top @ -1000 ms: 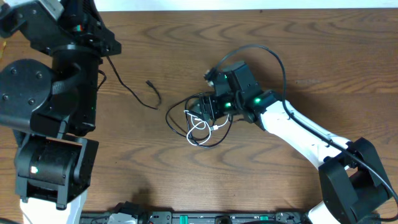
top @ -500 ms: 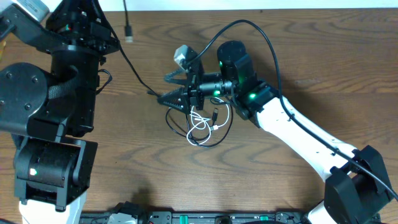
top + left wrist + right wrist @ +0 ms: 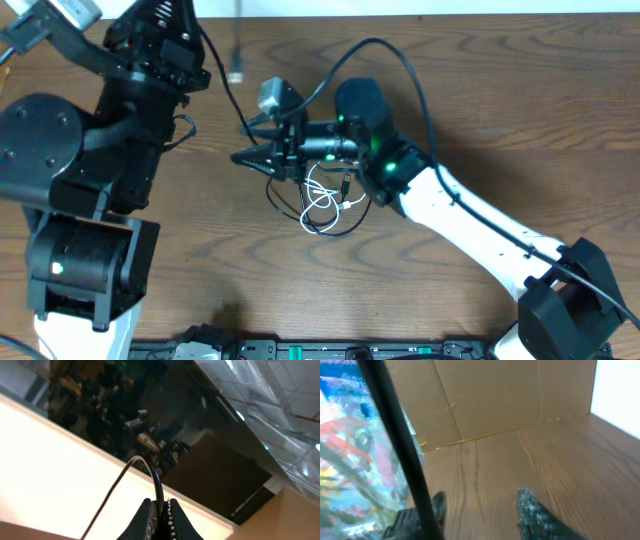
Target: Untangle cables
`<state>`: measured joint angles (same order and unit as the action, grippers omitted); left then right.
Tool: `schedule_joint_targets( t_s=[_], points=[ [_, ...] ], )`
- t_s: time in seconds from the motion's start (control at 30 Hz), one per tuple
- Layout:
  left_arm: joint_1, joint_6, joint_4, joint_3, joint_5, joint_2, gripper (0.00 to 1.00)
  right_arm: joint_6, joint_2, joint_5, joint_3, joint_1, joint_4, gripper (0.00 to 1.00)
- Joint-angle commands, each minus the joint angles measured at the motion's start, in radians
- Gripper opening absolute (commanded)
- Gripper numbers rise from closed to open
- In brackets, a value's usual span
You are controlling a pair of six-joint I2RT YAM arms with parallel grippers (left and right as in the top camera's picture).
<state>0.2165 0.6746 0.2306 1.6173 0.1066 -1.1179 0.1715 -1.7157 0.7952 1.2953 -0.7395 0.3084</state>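
A tangle of thin white and black cables (image 3: pixel 325 200) lies on the wooden table under my right arm. One black cable (image 3: pixel 222 85) hangs from my left gripper (image 3: pixel 190 28), which is raised high. Its plug end (image 3: pixel 236 73) hangs free. In the left wrist view my left gripper (image 3: pixel 160 510) is shut on this black cable (image 3: pixel 156 477) and points upward. My right gripper (image 3: pixel 245 142) is open and empty, lifted above the table left of the tangle. In the right wrist view (image 3: pixel 481 496) the black cable (image 3: pixel 395 435) crosses blurred in front of its left finger.
The table (image 3: pixel 520 90) is brown wood. The bulky left arm (image 3: pixel 90 180) fills the left side. The right arm (image 3: pixel 470 220) and its thick black robot cable (image 3: pixel 420 80) reach in from the lower right. A cardboard wall (image 3: pixel 490 395) shows beyond the table.
My left gripper has stayed high, holding the black cable. My right gripper has risen from the tangle and swung left, open.
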Motion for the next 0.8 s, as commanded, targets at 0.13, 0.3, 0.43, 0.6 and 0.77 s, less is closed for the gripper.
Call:
schedule_joint_targets(
  t_s=[0.13, 0.3, 0.43, 0.6, 0.77],
  points=[
    [-0.004, 0.014, 0.044, 0.019, 0.030, -0.021, 0.08, 0.124, 0.022, -0.205, 0.014, -0.007, 0.029, 0.01],
    [-0.004, -0.016, 0.116, 0.019, -0.039, -0.023, 0.13, 0.223, 0.045, -0.217, 0.015, 0.081, -0.058, 0.01],
    [-0.004, -0.016, 0.171, 0.019, -0.074, -0.027, 0.22, 0.229, 0.098, -0.217, 0.050, 0.195, -0.163, 0.01],
    [-0.004, -0.016, 0.215, 0.018, -0.073, -0.039, 0.45, 0.229, 0.143, -0.217, 0.182, 0.361, -0.383, 0.01],
    [-0.004, -0.016, 0.290, 0.018, -0.073, -0.054, 0.58, 0.223, 0.146, -0.217, 0.362, 0.557, -0.626, 0.01]
  ],
)
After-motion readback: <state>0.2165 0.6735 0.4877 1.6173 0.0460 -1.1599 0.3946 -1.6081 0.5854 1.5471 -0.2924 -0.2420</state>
